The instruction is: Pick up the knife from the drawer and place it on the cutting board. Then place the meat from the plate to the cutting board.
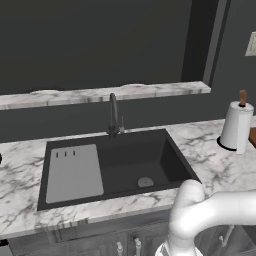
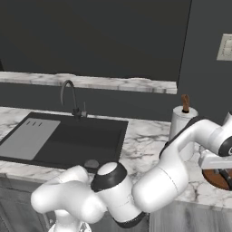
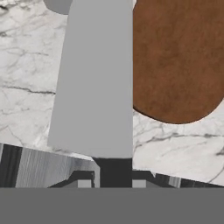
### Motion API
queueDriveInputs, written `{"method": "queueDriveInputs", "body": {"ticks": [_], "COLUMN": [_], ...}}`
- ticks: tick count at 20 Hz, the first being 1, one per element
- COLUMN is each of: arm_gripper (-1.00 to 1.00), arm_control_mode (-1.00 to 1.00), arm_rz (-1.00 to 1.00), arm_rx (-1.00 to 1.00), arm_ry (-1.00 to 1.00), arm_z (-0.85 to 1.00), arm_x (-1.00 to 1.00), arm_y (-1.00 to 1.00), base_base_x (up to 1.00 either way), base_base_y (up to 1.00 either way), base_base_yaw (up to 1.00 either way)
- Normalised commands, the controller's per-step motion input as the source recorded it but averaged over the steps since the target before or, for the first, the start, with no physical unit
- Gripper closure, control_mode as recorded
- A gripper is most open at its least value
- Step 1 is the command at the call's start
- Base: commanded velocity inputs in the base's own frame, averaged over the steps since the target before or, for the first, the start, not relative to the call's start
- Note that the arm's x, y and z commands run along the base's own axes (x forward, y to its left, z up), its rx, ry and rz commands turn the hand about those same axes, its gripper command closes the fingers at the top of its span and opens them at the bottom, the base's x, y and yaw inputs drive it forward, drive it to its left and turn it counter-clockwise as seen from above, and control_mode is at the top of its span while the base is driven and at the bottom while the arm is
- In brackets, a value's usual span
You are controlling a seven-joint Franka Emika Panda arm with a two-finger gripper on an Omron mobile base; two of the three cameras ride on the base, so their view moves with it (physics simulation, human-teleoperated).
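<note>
In the hand view my gripper (image 3: 112, 181) is shut on the knife's dark handle (image 3: 113, 169). The pale silvery blade (image 3: 96, 78) points away from the hand over the marble counter. The reddish-brown cutting board (image 3: 179, 57) lies just right of the blade, with its rounded end toward me. The blade's right edge lines up with the board's left edge. In the right base view the arm reaches to the far right, with the hand over the board (image 2: 216, 179). A sliver of the board (image 1: 253, 136) also shows at the right edge of the left base view. The meat is out of view.
A dark sink (image 1: 135, 162) with a grey ribbed drainboard (image 1: 74, 172) and a faucet (image 1: 114, 115) sits in the marble counter (image 1: 210, 160). A paper towel roll (image 1: 236, 126) stands left of the board. Grey wood cabinet fronts (image 3: 39, 168) run below the counter edge.
</note>
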Motion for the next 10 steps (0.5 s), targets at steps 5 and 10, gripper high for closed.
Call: {"method": "queueDriveInputs", "body": {"ticks": [5,10], "arm_gripper": [1.00,1.00], "arm_control_mode": [-1.00,-1.00], "arm_rz": [0.00,0.00], "arm_rx": [0.00,0.00], "arm_ry": [0.00,0.00], "arm_z": [-0.19,-0.27], "arm_x": [0.19,0.11], "arm_y": [0.00,-0.08], "base_base_x": [0.00,0.00], "base_base_y": [0.00,0.00], "base_base_yaw": [0.00,0.00]}}
